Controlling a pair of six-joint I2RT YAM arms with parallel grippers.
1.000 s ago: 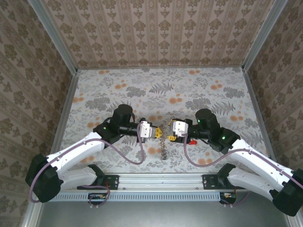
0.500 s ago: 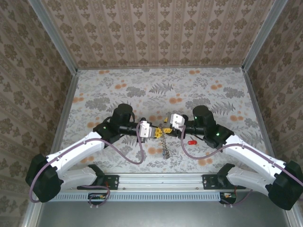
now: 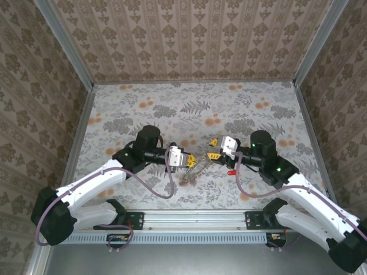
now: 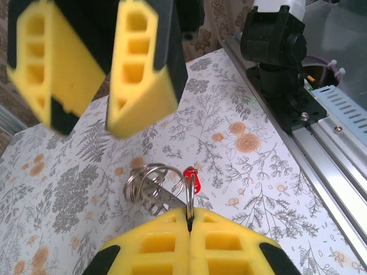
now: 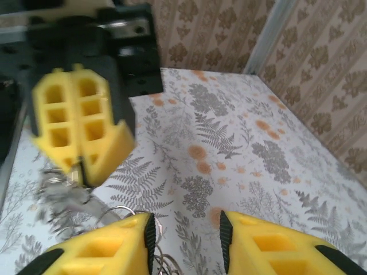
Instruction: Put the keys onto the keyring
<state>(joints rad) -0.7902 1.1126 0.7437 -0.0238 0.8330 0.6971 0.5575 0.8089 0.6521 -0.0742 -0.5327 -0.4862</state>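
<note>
Since a second ago the right gripper has drawn back toward its own side, leaving a gap where it had almost met the left gripper, and the dangling metal has bunched up closer under the left fingers. The left gripper is clenched, its yellow pads pressed together on a wire loop of the keyring; the rest of the keyring hangs below it well above the table. A flat metal piece sits among the loops, but whether it is a key I cannot tell. The right gripper has its jaws apart with nothing between them, and in its wrist view the left gripper faces it, the silvery loops blurred beneath. The red key lies alone on the table, near the right wrist and apart from the keyring. The table carries a print of grey ferns and orange blossoms. Brown damask-papered walls enclose it on three sides, and an aluminium rail runs along the near edge.
</note>
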